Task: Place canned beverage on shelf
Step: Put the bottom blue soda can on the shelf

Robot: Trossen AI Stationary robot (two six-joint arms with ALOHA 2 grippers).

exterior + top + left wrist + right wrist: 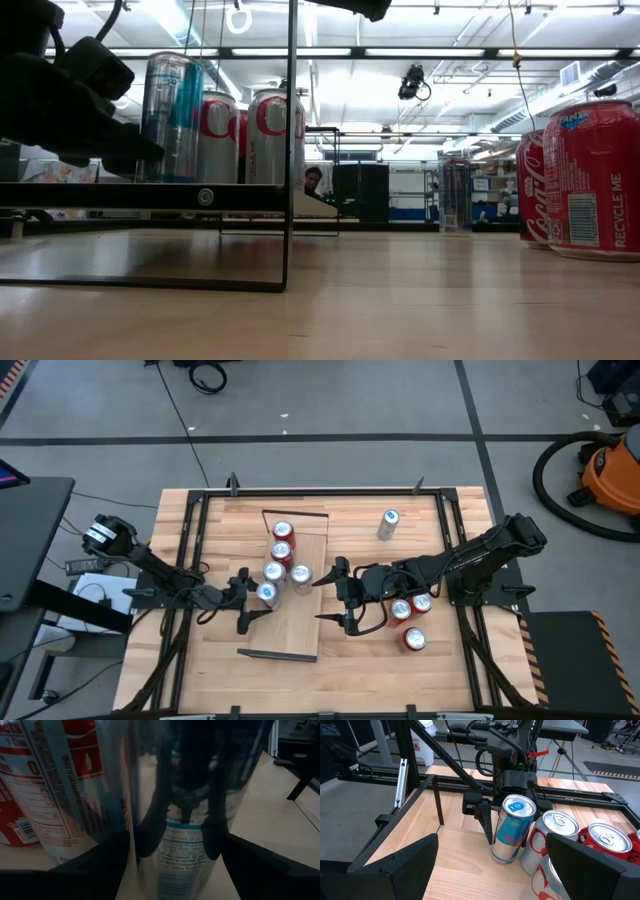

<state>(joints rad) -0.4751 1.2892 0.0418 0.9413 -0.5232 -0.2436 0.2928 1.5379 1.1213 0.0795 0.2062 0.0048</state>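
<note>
The shelf (300, 622) is a long light-wood board with dark rims at its far and near ends. Several cans stand upright on its far half. The nearest is a slim silver-and-blue can (266, 593), which also shows in the right wrist view (512, 827) and fills the left wrist view (190, 820). My left gripper (252, 600) is open at the shelf's left edge, with a finger (485, 822) on either side of this can. My right gripper (343, 596) is open and empty at the shelf's right edge, facing the cans.
Three red cans (412, 615) stand on the table under my right arm, and two of them also show in the low view (590, 180). A silver can (388, 524) is at the far right. A black frame (200, 510) borders the plank tabletop. The shelf's near half is bare.
</note>
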